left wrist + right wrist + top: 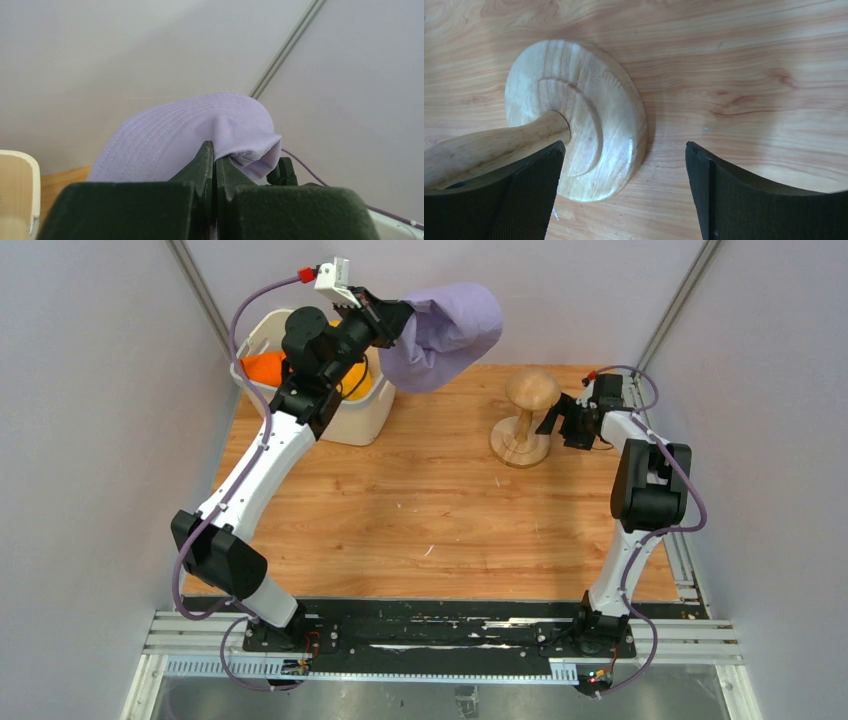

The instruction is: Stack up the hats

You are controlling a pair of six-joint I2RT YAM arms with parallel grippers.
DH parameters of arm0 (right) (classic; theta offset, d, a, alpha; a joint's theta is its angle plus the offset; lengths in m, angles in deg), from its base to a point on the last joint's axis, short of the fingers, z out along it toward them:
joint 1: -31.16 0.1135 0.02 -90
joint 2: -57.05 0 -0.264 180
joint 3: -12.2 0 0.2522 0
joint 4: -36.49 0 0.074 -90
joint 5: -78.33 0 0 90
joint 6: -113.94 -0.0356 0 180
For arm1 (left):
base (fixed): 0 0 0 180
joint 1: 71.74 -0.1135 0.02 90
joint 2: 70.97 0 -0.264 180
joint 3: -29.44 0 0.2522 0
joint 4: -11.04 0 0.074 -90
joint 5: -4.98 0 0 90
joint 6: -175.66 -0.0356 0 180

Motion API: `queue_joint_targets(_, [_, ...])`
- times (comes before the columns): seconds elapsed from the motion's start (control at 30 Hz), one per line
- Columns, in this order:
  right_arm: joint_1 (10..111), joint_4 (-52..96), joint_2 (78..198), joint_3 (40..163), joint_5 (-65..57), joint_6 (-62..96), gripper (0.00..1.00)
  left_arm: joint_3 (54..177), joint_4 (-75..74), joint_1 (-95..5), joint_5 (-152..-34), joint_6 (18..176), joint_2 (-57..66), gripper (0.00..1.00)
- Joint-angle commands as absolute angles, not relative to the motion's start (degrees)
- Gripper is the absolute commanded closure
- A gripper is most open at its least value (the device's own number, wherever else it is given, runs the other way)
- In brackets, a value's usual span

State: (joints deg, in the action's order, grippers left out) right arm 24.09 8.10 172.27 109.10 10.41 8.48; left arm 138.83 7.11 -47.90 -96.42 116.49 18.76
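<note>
Nearest on the table [420,510], toward its right side, the right end effector [562,426] sits low, just beside the wooden stand [525,410]. Its fingers are spread wide and hold nothing, and one finger lies close along the stand's stem. Whether it touches, I cannot tell.

Farther back and to the left, the left end effector [398,318] is raised well above the table, pressed together and pinching the brim of the lavender hat [445,335]. The hat hangs out from the pinch toward the right, its crown leading. From it the stand lies rightward, nearer and lower, so the left arm likely carries it there.

Farthest left is the white basket [258,335], with an orange hat [265,367] inside.
</note>
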Motion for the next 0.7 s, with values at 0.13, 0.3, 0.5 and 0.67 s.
queue_joint_targets(0.13, [26.8,10.4,175.5,109.9,18.2,6.2,0.11,137.8,9.9,-47.4,-96.7,116.6,16.5,1.00])
queue_joint_targets(0.3, [27.8,13.3,175.9,108.5,21.3,4.9,0.11,137.7,10.0,-47.4,-96.5,116.6,16.5,1.00])
queue_joint_targets(0.5, [29.4,14.3,176.6,108.0,22.8,4.7,0.11,136.9,10.3,-47.5,-96.0,116.5,16.4,1.00])
queue_joint_targets(0.67, [31.2,15.6,177.6,107.9,24.4,4.0,0.12,136.9,10.4,-47.5,-96.2,116.7,16.8,1.00])
